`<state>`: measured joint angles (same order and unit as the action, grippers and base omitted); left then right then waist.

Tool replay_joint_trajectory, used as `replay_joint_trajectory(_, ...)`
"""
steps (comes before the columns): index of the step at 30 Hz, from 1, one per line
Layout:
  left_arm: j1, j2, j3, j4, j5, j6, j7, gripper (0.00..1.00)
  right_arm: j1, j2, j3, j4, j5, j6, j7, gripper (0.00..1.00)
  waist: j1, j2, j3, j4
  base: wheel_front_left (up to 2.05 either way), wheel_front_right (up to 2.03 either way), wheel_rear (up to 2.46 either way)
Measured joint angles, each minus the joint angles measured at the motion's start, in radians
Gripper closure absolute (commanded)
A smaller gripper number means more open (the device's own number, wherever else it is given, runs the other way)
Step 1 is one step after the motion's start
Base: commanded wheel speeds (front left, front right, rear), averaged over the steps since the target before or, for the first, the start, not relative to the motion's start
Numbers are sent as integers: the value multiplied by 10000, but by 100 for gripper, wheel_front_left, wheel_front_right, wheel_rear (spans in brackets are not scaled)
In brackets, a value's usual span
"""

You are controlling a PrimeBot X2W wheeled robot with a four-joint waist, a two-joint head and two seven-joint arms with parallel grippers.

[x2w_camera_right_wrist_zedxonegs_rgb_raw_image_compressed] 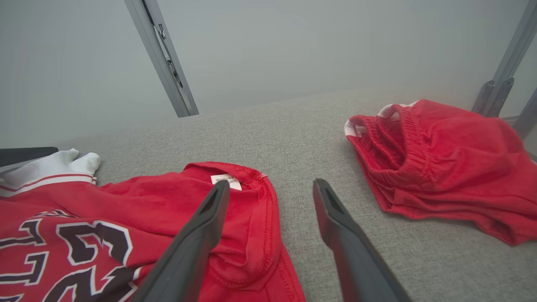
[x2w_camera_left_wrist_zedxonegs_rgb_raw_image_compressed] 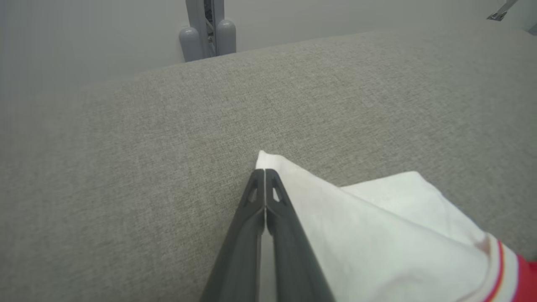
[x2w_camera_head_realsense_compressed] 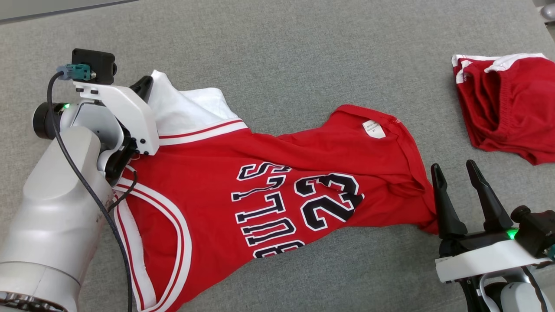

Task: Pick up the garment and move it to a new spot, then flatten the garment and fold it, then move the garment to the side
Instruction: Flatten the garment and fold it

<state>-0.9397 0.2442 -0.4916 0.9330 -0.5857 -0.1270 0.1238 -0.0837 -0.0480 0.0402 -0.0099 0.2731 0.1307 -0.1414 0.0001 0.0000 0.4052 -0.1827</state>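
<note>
Red basketball jersey (x2w_camera_head_realsense_compressed: pixel 260 156) lying rumpled on grey fabric surface (x2w_camera_head_realsense_compressed: pixel 303 52), left gripper (x2w_camera_left_wrist_zedxonegs_rgb_raw_image_compressed: pixel 265 171) pinched closed on its white corner, right gripper (x2w_camera_head_realsense_compressed: pixel 453 165) wide and empty just beside the hem, red shorts (x2w_camera_head_realsense_compressed: pixel 516 108) well apart

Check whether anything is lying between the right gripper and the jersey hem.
Nothing visible does. The open right gripper sits right at the hem corner of the jersey, on bare grey surface; the red shorts lie apart, farther right.
</note>
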Motion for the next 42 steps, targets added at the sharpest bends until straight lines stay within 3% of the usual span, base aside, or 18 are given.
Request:
replay_joint_trajectory(8,-166,132,-265,-201,-38,-13,-1290,100,4,0,-150,-2,-10,0,-71,0,0,0,-394,120,0,0,0)
replay_joint_trajectory(9,-173,146,-232,-263,-38,-10,-1544,88,15,0,-178,-12,-12,0,-71,0,0,0,-459,155,0,0,0)
replay_joint_trajectory(10,-172,142,-178,-355,-38,42,-1837,39,16,-2,-203,-23,-13,0,-73,0,0,0,-526,194,0,0,0)
replay_joint_trajectory(11,-166,144,-140,-456,-36,111,-2079,0,16,2,-221,-35,-21,0,-73,0,0,0,-601,236,0,0,0)
replay_joint_trajectory(15,170,217,8,-1080,2,424,-3055,0,93,0,-326,-69,-127,0,-35,0,0,0,-915,450,0,0,0)
replay_joint_trajectory(21,1459,531,449,-2809,19,1131,-3691,0,109,2,-385,-176,-286,0,100,0,0,0,-1349,852,0,0,0)
replay_joint_trajectory(33,5527,1221,1551,-7877,458,3007,-3837,0,67,4,-372,-242,-537,0,395,0,-1,0,-2096,1450,0,0,0)
replay_joint_trajectory(42,7894,1532,1601,-10017,876,3942,-3774,0,343,8,-334,-69,-654,0,629,0,0,0,-2715,1706,0,0,0)
